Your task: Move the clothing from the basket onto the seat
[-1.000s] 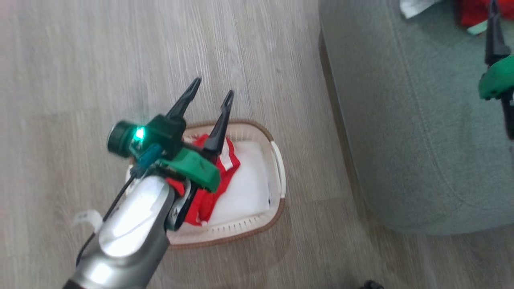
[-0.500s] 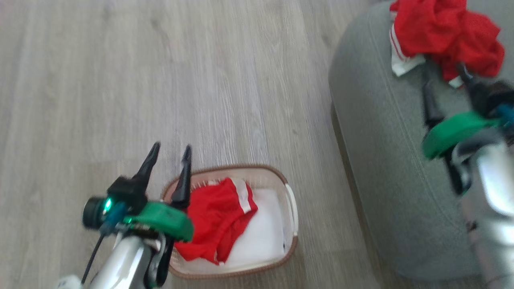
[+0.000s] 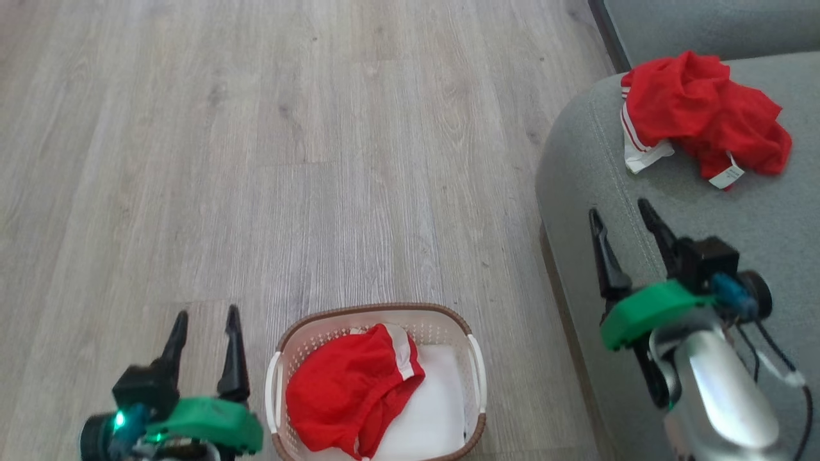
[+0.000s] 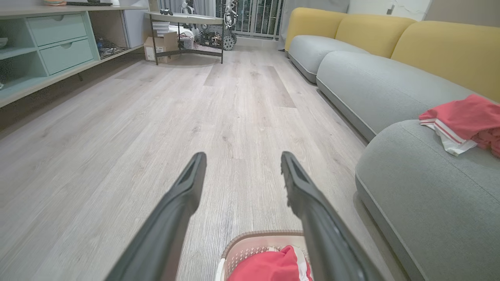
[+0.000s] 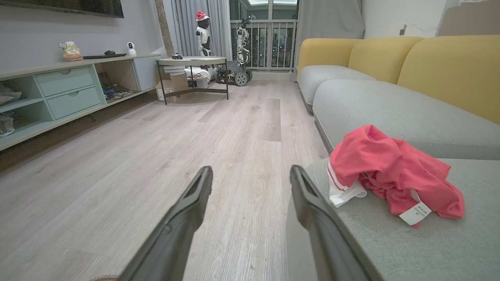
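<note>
We are hovering our left gripper [image 3: 207, 312], spread and empty, just left of the red garment [image 3: 349, 390] in the basket [image 3: 378, 308] at bottom centre; our right gripper [image 3: 618, 208], also spread, is hanging farther off.

This is looking like a home living room. A long sofa [image 5: 390, 105] with grey seats and yellow back cushions [image 5: 449, 66] is running along one wall, facing a low mint-green cabinet [image 5: 70, 91] with drawers; above it a dark panel [image 5: 78, 6], possibly a television, is hanging. Pale wood-look flooring [image 5: 234, 136] is stretching to a curtained window [image 5: 269, 39] with a railing, where a round side table [image 5: 191, 61] is standing. A laundry basket [image 3: 384, 308] is sitting on the floor, and small robots [image 5: 203, 31] are standing by the window.
</note>
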